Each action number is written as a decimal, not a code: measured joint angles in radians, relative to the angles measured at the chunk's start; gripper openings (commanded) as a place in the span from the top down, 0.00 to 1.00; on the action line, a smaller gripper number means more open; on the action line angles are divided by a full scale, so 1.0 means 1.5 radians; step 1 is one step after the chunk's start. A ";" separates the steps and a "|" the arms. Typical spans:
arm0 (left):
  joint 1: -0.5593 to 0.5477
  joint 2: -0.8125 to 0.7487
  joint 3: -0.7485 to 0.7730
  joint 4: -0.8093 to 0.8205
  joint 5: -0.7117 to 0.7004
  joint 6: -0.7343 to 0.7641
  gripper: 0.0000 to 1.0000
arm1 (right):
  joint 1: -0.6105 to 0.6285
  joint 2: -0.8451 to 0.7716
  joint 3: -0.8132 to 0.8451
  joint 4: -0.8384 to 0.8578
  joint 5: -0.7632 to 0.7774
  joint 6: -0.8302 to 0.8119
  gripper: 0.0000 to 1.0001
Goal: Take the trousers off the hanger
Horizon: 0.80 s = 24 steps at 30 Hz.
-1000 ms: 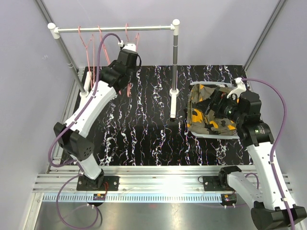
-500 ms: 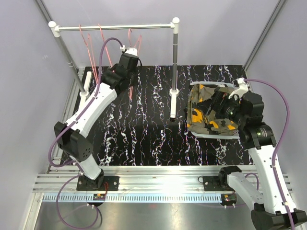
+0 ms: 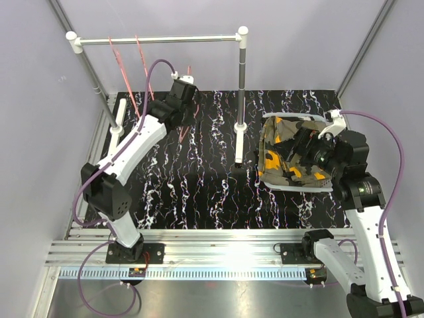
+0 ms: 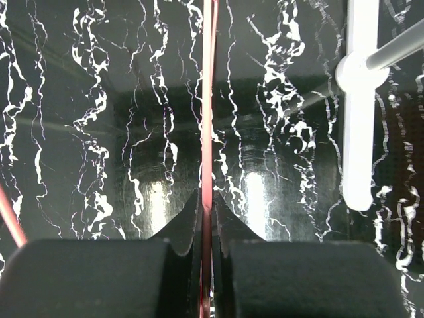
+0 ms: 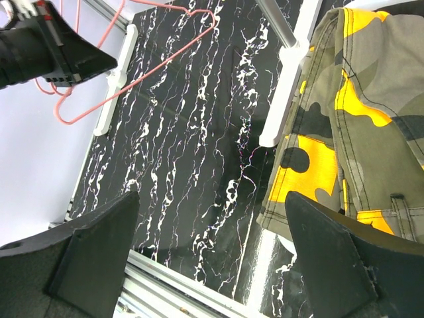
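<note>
On the right side of the black, white-veined stone-look counter (image 3: 199, 185): olive camouflage cloth trousers (image 5: 371, 79) with orange and black patches, lying loosely folded and flat, clear of any hanger; just beside them, to their left, the white foot of the clothes rack (image 5: 281, 109); along their near edge, a pale flat sheet (image 3: 298, 188) of a kind that cannot be told.

Above those trousers: the right pincer (image 5: 211, 199), spread wide apart with nothing between its fingers; whether it touches the cloth cannot be made out; in its wrist view, camouflage cloth at the right and veined counter at the left.

At the back left, reaching up towards the white tube rail (image 3: 159, 40) of the rack: the left pincer (image 4: 207, 212), pressed together and clamped on a thin pink wire hanger (image 4: 207, 99); in the wrist view, the wire running straight up the frame from between the two black fingers (image 4: 99, 278); as far as the top view tells, held below the rail and apart from it, over the back part of the counter.

Further left, hooked on the rail and slanting down: two more pink wire hangers (image 3: 122, 76), well apart from the trousers; between the two arms, the rack's right upright, standing on the counter.
</note>
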<state>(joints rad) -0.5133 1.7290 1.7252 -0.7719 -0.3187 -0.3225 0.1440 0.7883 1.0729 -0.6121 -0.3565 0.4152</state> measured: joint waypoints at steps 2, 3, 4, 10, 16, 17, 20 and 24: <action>-0.003 -0.019 -0.004 0.002 0.002 -0.002 1.00 | 0.000 -0.004 0.000 -0.001 0.000 0.000 0.01; -0.004 -0.036 -0.013 0.007 0.003 -0.003 1.00 | 0.000 -0.005 0.000 -0.002 0.000 0.000 0.01; -0.005 -0.057 -0.023 0.010 0.003 -0.006 1.00 | 0.000 -0.006 0.001 -0.003 0.001 0.000 0.01; -0.015 -0.230 -0.093 0.068 0.012 -0.014 1.00 | 0.000 -0.006 0.012 -0.009 0.003 0.000 0.01; -0.017 -0.334 -0.117 0.143 0.016 -0.015 1.00 | 0.000 -0.007 0.026 -0.009 0.003 0.000 0.00; -0.017 -0.330 -0.105 0.141 0.013 -0.015 1.00 | 0.000 -0.007 0.028 -0.009 0.002 0.000 0.01; -0.014 -0.275 -0.031 0.127 0.003 -0.011 1.00 | 0.000 -0.006 0.037 -0.009 0.002 0.000 0.01; -0.002 -0.179 0.068 0.100 -0.002 -0.009 1.00 | 0.000 -0.006 0.047 -0.010 0.002 0.000 0.01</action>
<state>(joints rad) -0.5163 1.4612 1.8271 -0.6212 -0.3214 -0.3363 0.1440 0.7788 1.1427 -0.6266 -0.3531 0.4152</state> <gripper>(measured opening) 0.025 0.993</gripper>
